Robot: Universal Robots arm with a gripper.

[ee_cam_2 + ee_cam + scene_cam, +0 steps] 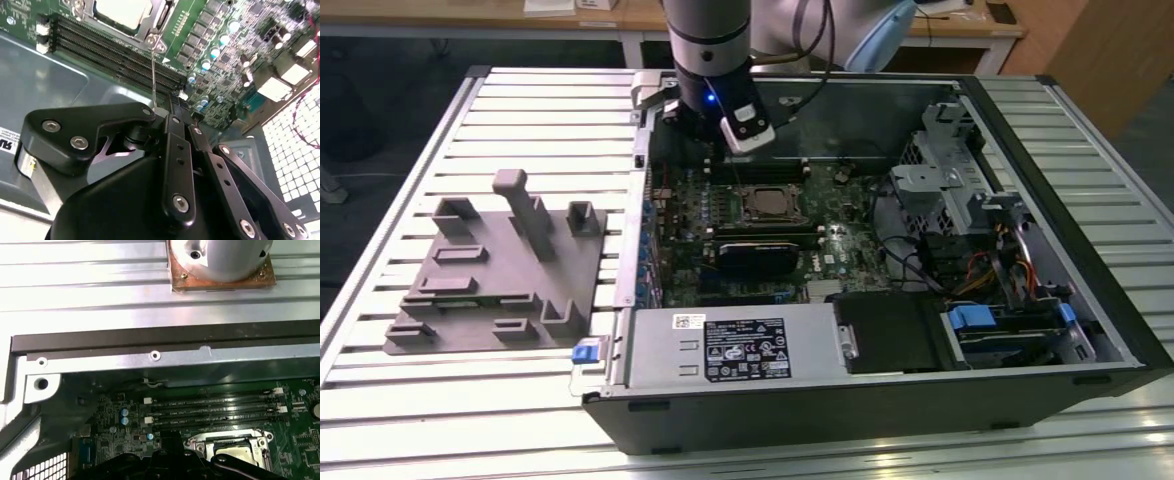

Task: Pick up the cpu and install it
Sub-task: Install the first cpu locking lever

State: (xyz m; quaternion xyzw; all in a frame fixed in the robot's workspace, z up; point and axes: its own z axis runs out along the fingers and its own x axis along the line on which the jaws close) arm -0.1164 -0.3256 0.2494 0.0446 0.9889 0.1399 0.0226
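The cpu (762,203), a small square chip with a pale silvery top, lies in the motherboard socket inside the open computer case (1067,250). It also appears in both wrist views (124,12) (239,454), with the socket's metal frame around it. My gripper (716,140) hangs over the back of the board, just behind the socket. In the second wrist view its fingers (175,150) come together at the tip of my gripper (172,116), and the thin wire socket lever (153,70) rises from the socket corner straight into them.
Memory slots (215,407) run between the socket and the case's rear wall (150,340). A power supply (734,345) and drive cage (961,190) occupy the case's front and the exterior view's right. A grey fixture plate (494,275) with blocks lies on the slatted table at the left.
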